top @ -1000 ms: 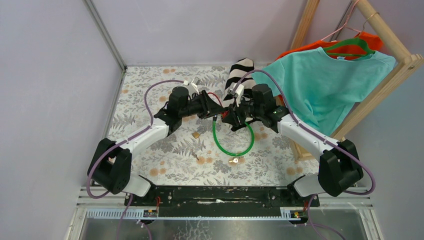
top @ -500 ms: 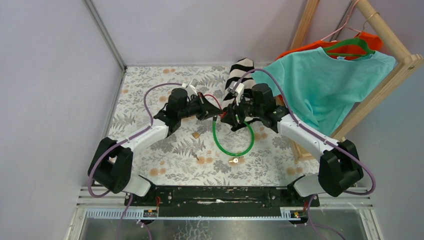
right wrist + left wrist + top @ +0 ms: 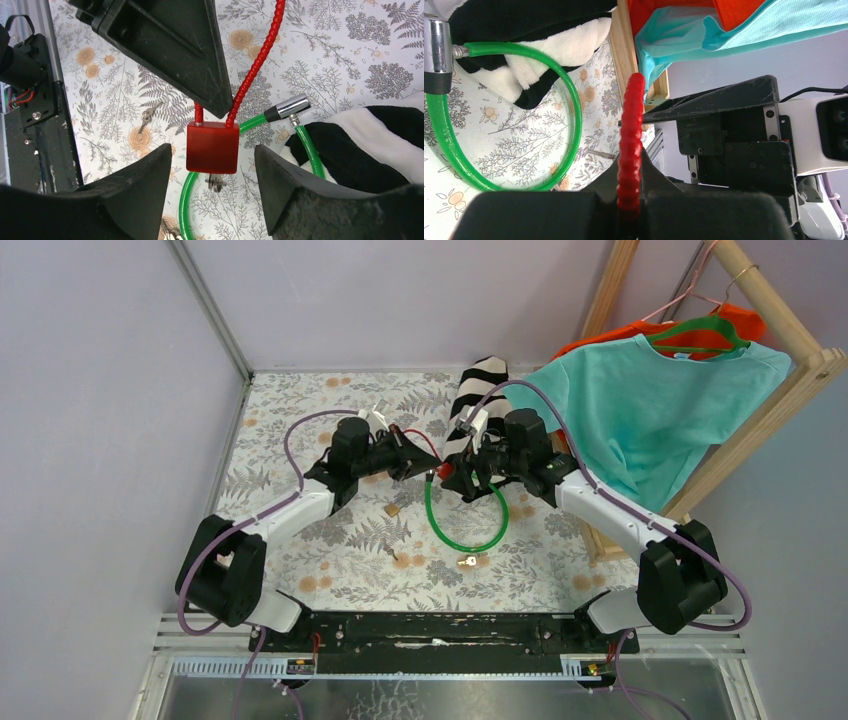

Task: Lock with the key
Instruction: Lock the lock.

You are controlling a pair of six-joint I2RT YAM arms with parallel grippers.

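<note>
Counter (image 3: 300, 430): both arms meeting above middle, green cable lock (image 3: 465, 530) lying idle underneath.
Left gripper (image 3: 412, 454) clenching red cable (image 3: 630, 130), hanging red lock body (image 3: 212, 147) clear of counter, underside reachable.
Right gripper (image 3: 462, 478) released, jaws straddling body, touching neither side.
Key (image 3: 215, 182) apparently sitting in keyway below body; probably lining up for turn.

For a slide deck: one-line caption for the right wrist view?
Open right gripper flanks a square red padlock hung by its ribbed red cable from the left gripper.
</note>
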